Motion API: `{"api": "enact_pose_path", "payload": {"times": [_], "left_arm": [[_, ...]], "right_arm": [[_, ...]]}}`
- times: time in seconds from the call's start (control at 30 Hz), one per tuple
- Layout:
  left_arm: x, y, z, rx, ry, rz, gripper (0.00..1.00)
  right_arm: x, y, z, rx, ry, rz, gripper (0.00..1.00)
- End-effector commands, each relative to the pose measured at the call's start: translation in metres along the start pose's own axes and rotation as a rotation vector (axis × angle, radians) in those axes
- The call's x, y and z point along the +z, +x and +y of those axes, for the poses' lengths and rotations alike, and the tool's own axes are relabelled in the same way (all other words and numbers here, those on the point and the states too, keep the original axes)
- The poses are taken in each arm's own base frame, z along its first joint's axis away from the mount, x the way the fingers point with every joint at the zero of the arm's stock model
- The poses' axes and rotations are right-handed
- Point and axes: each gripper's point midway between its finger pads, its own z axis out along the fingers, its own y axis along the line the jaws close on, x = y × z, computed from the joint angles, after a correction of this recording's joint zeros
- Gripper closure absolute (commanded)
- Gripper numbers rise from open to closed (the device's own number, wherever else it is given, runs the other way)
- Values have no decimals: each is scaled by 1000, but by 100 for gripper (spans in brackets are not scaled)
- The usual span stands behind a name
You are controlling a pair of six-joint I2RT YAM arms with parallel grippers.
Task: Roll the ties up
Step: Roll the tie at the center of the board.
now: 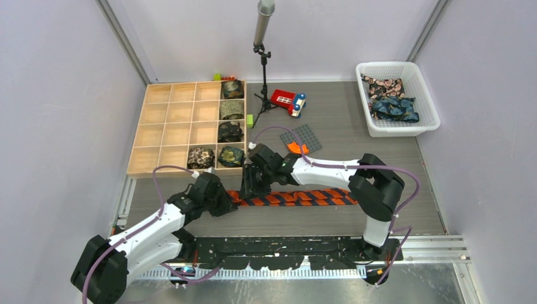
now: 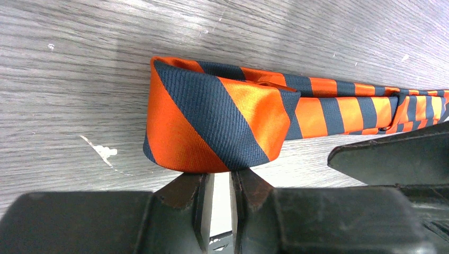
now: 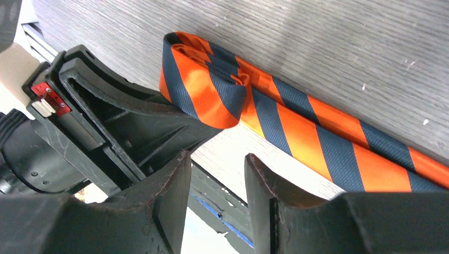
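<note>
The orange-and-navy diagonally striped fabric necktie [image 1: 297, 197] was laid flat on the grey wood-grain table [image 1: 392, 171], just beyond the arm bases. Its long axis ran left to right across the top view. Its left end was seen folded back on itself into a first loose turn.

The left gripper [image 2: 222, 179] was set at that folded end. Its fingers were drawn almost together, with only a thin slit between them, and their tips touched the fold's near edge. Whether fabric was pinched could not be told.

The right gripper [image 3: 217, 169] was held just right of the fold, near the flat strip, its 2 fingers spread and empty.

The unrolled length stretched away to the right, so it was judged that the roll would have to be advanced that way. The left gripper was judged the nearer to the fold.
</note>
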Motion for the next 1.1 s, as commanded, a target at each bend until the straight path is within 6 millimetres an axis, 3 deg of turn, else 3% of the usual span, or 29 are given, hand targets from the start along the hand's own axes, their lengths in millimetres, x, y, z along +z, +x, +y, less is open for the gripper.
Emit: {"api": "enact_pose_path", "payload": {"times": [0.0,0.57,1.07], "left_arm": [[2,-9,-7,7,30,-43,81],[0,-11,-9,26,33,-48,81],[-13,-14,-9,56,30,-66,79]], "right_arm": [[-8,-17,24,-17,-89,-88,53],[8,-23,34,-8,-117,-79,54],[32,-22,23,17,-89,-77,59]]}}
